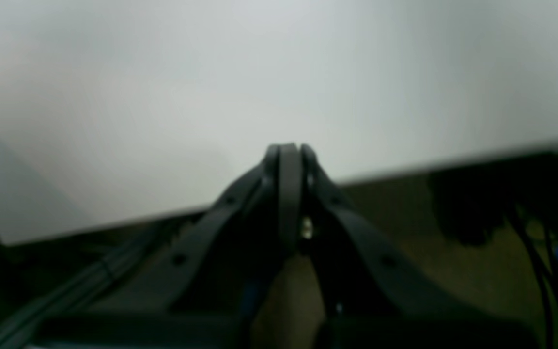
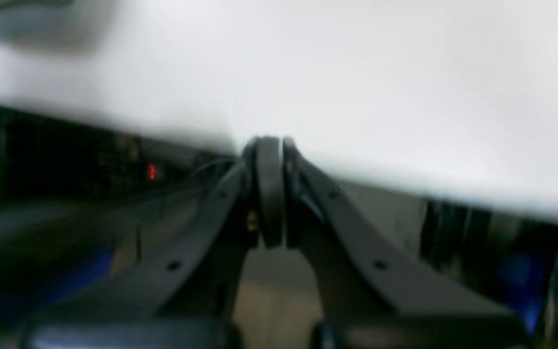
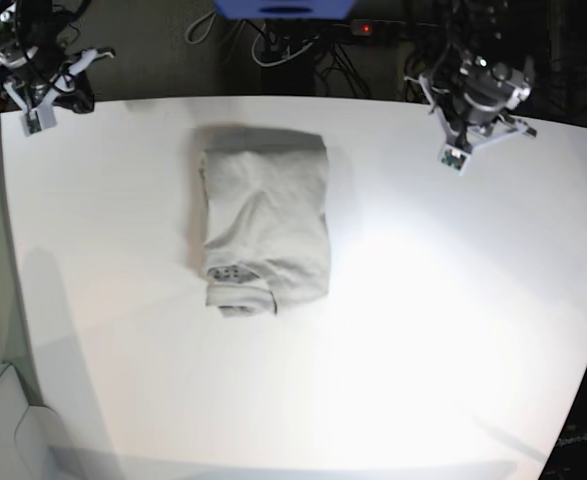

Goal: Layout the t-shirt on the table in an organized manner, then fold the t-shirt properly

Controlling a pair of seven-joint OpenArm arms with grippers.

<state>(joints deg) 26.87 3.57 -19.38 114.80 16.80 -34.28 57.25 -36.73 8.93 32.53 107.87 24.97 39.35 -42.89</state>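
Observation:
The light grey-beige t-shirt lies folded into a narrow rectangle on the white table, left of centre, with a small dark print near its lower left corner. My left gripper hovers at the table's far right edge, well away from the shirt. Its fingers are pressed together over the table edge, holding nothing. My right gripper sits at the far left corner. It is shut and empty above the table rim. Only the right wrist view shows part of the shirt.
Beyond the far edge lie tangled cables, a blue box and a power strip with a red light. A pale object stands off the table's near left corner.

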